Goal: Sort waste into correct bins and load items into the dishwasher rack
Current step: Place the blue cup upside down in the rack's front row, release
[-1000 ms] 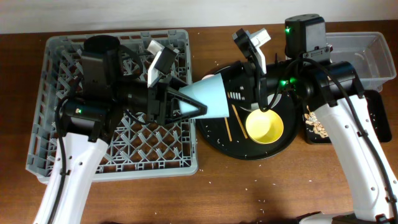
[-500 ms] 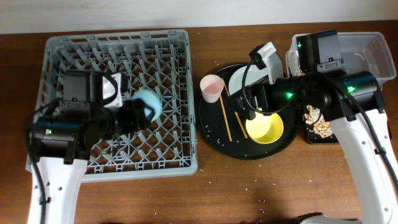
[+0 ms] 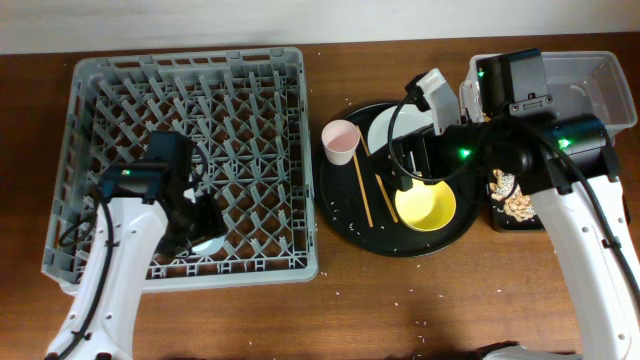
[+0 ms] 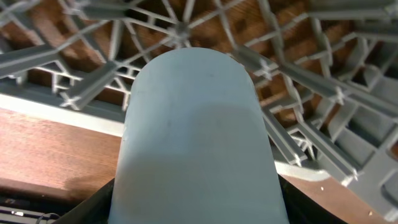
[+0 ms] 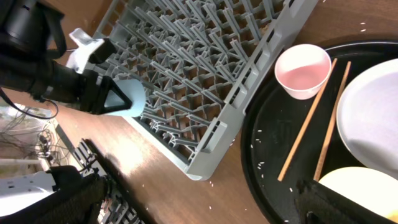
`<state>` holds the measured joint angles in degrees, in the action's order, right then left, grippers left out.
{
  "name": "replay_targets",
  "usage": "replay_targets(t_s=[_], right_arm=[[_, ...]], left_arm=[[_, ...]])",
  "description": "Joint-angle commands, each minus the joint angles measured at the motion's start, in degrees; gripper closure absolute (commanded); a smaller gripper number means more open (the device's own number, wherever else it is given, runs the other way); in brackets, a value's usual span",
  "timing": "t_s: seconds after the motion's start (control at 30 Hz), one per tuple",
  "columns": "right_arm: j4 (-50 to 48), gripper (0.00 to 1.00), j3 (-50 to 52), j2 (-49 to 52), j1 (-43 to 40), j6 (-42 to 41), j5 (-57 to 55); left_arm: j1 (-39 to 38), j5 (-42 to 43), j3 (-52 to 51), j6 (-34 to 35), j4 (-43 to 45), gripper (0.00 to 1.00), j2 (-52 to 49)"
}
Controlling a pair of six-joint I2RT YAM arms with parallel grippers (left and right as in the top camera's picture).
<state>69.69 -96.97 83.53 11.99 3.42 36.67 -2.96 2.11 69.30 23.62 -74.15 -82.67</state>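
Observation:
My left gripper point(image 3: 203, 236) is shut on the light blue cup point(image 4: 196, 124) and holds it low over the front-middle part of the grey dishwasher rack point(image 3: 270, 75); the cup's rim shows in the overhead view point(image 3: 211, 243). My right gripper point(image 3: 407, 168) is open and empty above the round black tray, near the yellow bowl point(image 3: 425, 203). The pink cup point(image 3: 341, 140), the pale plate point(image 3: 382, 127) and the wooden chopsticks point(image 3: 364, 192) lie on that tray. The right wrist view shows the pink cup point(image 5: 303, 70), chopsticks point(image 5: 307, 122) and plate point(image 5: 373, 106). The napkin is hidden.
The round black tray point(image 3: 340, 205) sits right of the rack. A clear tub point(image 3: 603, 82) stands at the far right, with a shallow black tray point(image 3: 498, 222) holding beige food scraps point(image 3: 510, 197) in front of it. Crumbs dot the table.
My left gripper carried the light blue cup from the tray's edge across the rack, then down to its front-middle part. My right arm swung right at first, then stayed.

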Motion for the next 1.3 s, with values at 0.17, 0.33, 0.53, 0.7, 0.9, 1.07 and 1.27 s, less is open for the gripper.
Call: replay_targets(t_s=[0.17,0.33,0.53,0.7,0.9,1.07,1.27], right_arm=[[0.0,0.01,-0.6,0.2,0.1,0.2,-1.4],[0.0,0.02,-0.6,0.2,0.1,0.2,-1.4],[0.0,0.02,-0.6,0.2,0.1,0.2,-1.4],[0.7,0.02,-0.6,0.2,0.1,0.2,-1.4],[1.1,0.02,-0.6,0.2,0.1,0.2,-1.4],[1.1,0.02,-0.6,0.2,0.1,0.1,-1.4],[1.1,0.02,-0.6,0.2,0.1,0.1,-1.4]], left_arm=[[1.4,5.1,1.2,0.7,0.5,0.64,0.3],[-6.9,5.2,1.1,0.8,2.6,0.64,0.3],[-19.6,5.1,1.1,0.8,10.2,0.64,-0.5],[-26.6,1.5,1.1,2.7,11.7,0.64,-5.6],[-28.3,1.3,1.1,5.9,7.9,0.64,-9.2],[-28.2,1.0,1.1,6.6,6.8,0.55,-9.2],[-28.2,0.8,1.1,6.6,8.6,0.37,-9.2]])
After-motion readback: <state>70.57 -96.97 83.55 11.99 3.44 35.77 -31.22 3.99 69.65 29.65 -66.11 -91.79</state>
